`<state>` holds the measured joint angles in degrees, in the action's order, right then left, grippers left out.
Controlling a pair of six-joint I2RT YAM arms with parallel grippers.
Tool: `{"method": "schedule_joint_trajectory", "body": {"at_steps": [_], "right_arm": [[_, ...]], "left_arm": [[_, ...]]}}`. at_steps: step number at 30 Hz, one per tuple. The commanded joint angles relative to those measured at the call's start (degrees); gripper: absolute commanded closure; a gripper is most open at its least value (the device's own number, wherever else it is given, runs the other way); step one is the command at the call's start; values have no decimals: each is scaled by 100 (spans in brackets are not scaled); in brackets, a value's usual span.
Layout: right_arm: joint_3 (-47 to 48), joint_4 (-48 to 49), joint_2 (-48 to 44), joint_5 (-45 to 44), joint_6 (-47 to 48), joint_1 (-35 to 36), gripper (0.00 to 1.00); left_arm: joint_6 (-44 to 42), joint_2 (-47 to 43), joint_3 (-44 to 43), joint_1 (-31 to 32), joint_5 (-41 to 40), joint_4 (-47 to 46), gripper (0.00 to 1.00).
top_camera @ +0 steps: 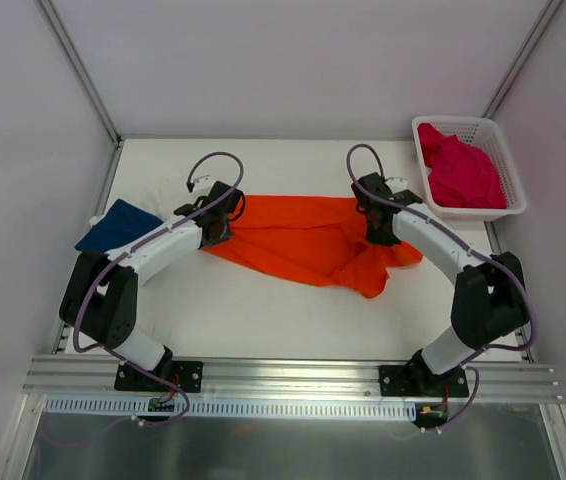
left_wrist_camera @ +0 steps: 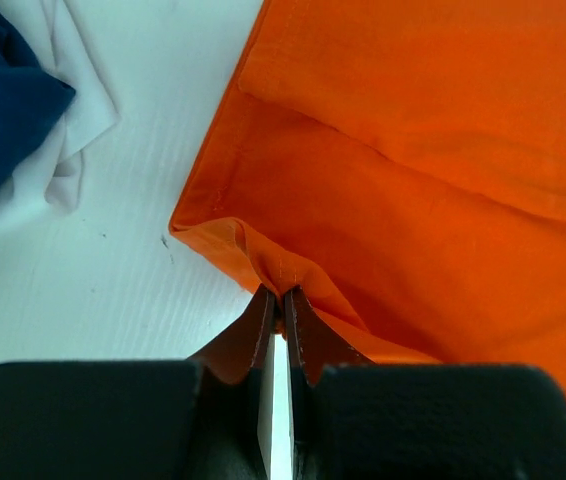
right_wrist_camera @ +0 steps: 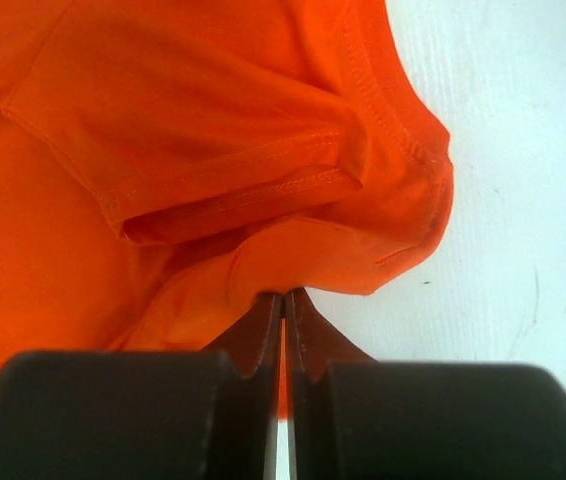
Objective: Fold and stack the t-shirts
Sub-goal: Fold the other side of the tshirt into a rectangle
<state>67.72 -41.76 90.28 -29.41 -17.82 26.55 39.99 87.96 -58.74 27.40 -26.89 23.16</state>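
Pinching rumpled orange t-shirt (top_camera: 303, 242): left gripper (left_wrist_camera: 279, 294), right gripper (right_wrist_camera: 283, 295).

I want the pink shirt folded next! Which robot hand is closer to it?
The right hand. It pinches one end of the orange shirt, near the white basket holding the pink shirt. The left hand pinches the other end, much farther away, beside the blue shirt.

1. The middle t-shirt (top_camera: 303, 240) lies spread on the table (top_camera: 263, 320), at its centre.
2. The left t-shirt (top_camera: 118, 225) lies at 9 o'clock from it, near the table's left edge, apart from it.
3. The basket (top_camera: 516, 200) stands at 2 o'clock, in the far right corner; the basket t-shirt (top_camera: 463, 172) lies inside it.
4. The left gripper (top_camera: 225, 222) meets the middle t-shirt's 9 o'clock edge; the right gripper (top_camera: 378, 232) meets its 2 o'clock part.
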Motion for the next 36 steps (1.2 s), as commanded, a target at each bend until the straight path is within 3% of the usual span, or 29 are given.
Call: {"method": "schedule_joint_trajectory", "body": {"at_steps": [1,7,11,36], "right_arm": [[758,-832,16,163,227,-184,99],[2636,-2150,699,172,621,-545,99],[3422,-2503,1166,330,763,-755,100],[4196,-2390,2679,656,1044,-1292,99]], "left_arm": [[26,116,-549,-94,-352,513,100],[-52,309,-1384,-138,-360,1321,100],[-201,423,-1719,-208,-404,1516,100],[-711,1847,-2396,-911,43,1613,100]]}}
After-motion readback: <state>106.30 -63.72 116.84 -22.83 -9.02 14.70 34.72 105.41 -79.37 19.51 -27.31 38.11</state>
